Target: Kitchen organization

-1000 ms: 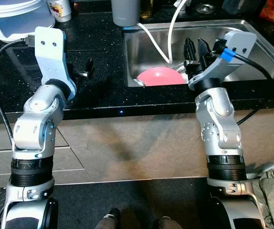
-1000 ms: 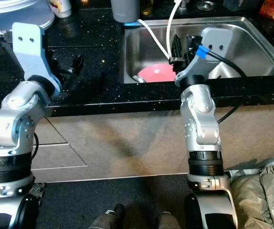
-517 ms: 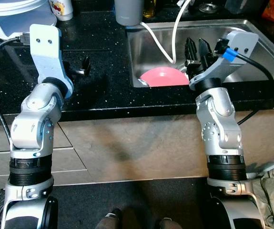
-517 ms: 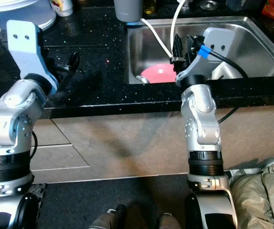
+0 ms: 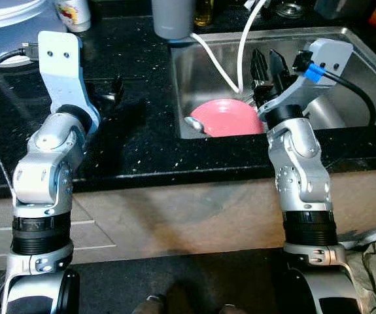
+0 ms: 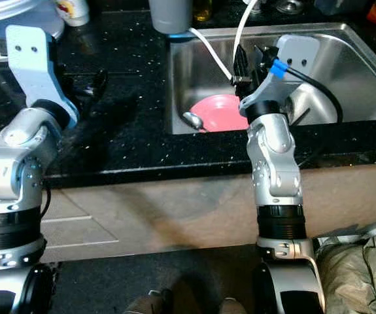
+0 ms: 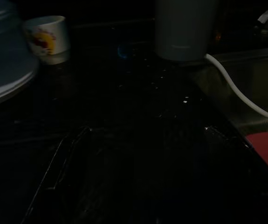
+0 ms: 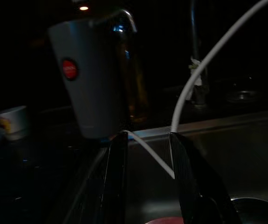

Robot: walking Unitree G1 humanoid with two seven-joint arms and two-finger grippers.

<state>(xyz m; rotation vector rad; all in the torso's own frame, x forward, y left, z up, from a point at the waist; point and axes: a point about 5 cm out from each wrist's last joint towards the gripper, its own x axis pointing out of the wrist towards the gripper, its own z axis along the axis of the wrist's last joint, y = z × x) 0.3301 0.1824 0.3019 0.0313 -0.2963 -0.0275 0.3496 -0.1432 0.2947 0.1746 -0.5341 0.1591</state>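
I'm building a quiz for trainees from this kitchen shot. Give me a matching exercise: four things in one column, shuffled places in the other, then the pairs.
Things:
1. pink plate
2. grey cup
3. right gripper
4. left gripper

Places:
A. above the black countertop, left of the sink
B. lying in the sink
C. standing on the countertop behind the sink's left corner
D. raised over the sink, above the plate's right side

Pairs: 1-B, 2-C, 3-D, 4-A

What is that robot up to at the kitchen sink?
It stands at a black counter with both arms raised and nothing in either. Its right end effector hangs open over the steel sink, above a pink plate with a spoon beside it. Its left end effector hovers over the counter.
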